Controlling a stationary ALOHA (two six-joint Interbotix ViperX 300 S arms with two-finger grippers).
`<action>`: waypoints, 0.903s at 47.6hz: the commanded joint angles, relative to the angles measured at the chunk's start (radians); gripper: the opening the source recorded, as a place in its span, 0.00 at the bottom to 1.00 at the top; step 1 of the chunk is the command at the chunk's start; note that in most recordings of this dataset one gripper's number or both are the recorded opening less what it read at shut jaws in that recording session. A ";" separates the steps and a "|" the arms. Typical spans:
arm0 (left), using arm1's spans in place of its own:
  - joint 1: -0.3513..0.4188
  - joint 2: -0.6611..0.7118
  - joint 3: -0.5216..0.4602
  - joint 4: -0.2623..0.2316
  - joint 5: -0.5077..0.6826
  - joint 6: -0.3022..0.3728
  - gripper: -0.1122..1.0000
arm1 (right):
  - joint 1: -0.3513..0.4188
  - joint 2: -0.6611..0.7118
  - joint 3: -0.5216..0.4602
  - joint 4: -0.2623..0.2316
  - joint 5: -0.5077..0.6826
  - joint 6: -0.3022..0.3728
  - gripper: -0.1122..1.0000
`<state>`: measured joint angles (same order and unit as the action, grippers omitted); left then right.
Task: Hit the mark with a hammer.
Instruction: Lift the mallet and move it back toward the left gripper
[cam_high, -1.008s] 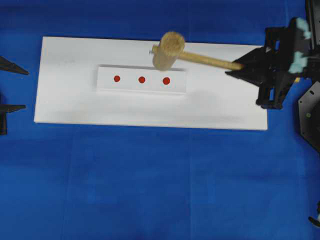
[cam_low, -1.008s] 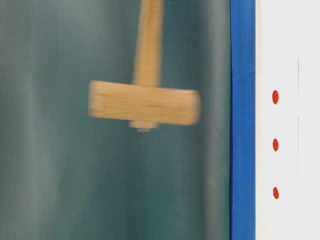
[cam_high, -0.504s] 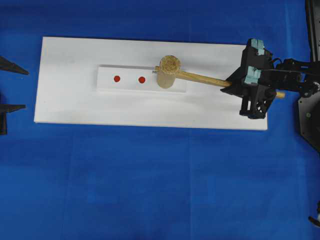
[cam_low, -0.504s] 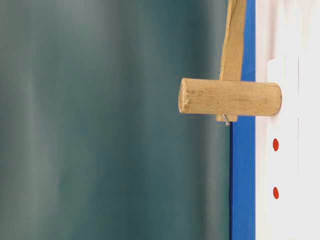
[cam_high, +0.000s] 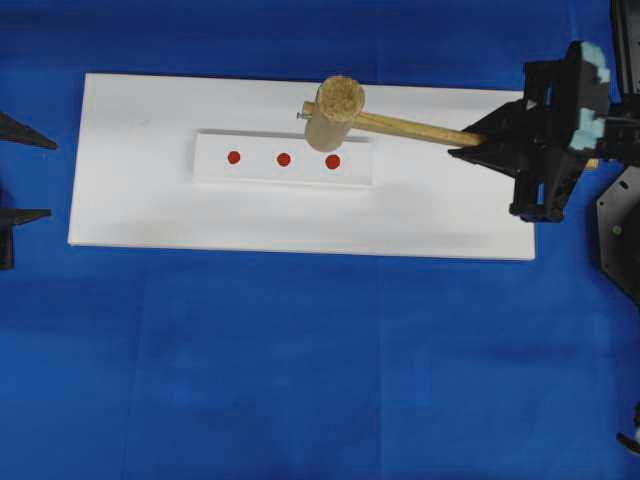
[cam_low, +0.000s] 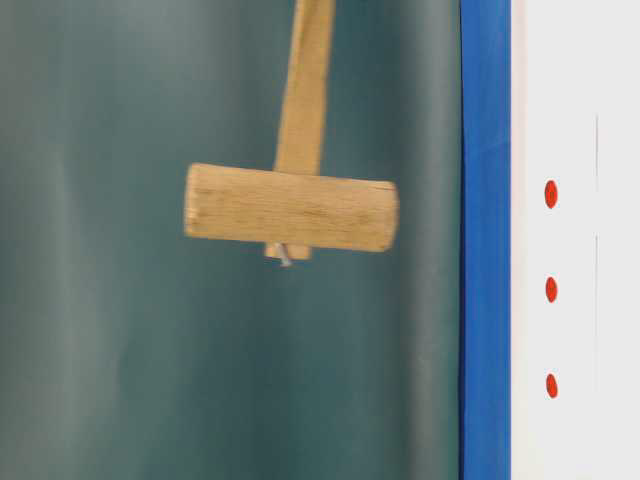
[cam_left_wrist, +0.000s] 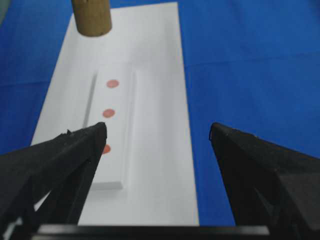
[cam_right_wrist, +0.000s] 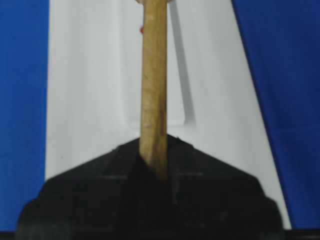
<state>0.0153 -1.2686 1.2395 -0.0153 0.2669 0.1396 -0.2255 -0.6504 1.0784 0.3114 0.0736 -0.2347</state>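
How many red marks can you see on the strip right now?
3, in a row on the raised white strip: left mark, middle mark, right mark just beside the hammer head. None look hidden.

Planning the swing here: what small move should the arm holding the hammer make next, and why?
Probably swing down: the right gripper is shut on the hammer, whose head hangs raised beside the rightmost red mark, clear of the board.

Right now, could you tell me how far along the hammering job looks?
Done: the right gripper is shut on the hammer, clamping the handle near its end. In hand: the hammer head is lifted clear of the white board, poised near the nearest of three red marks. Left: bringing the head down onto a mark. The left gripper stands open, holding nothing.
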 joint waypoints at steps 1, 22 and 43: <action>0.002 0.015 -0.009 -0.002 -0.009 0.002 0.84 | 0.002 -0.008 -0.034 -0.003 -0.003 -0.002 0.10; 0.005 0.017 -0.008 -0.002 -0.028 0.000 0.84 | 0.074 0.193 -0.181 -0.003 -0.040 -0.006 0.10; 0.005 0.015 0.002 -0.002 -0.028 0.000 0.84 | 0.106 0.419 -0.379 -0.005 -0.034 -0.020 0.10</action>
<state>0.0184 -1.2686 1.2533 -0.0169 0.2485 0.1396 -0.1181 -0.2270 0.7440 0.3083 0.0445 -0.2516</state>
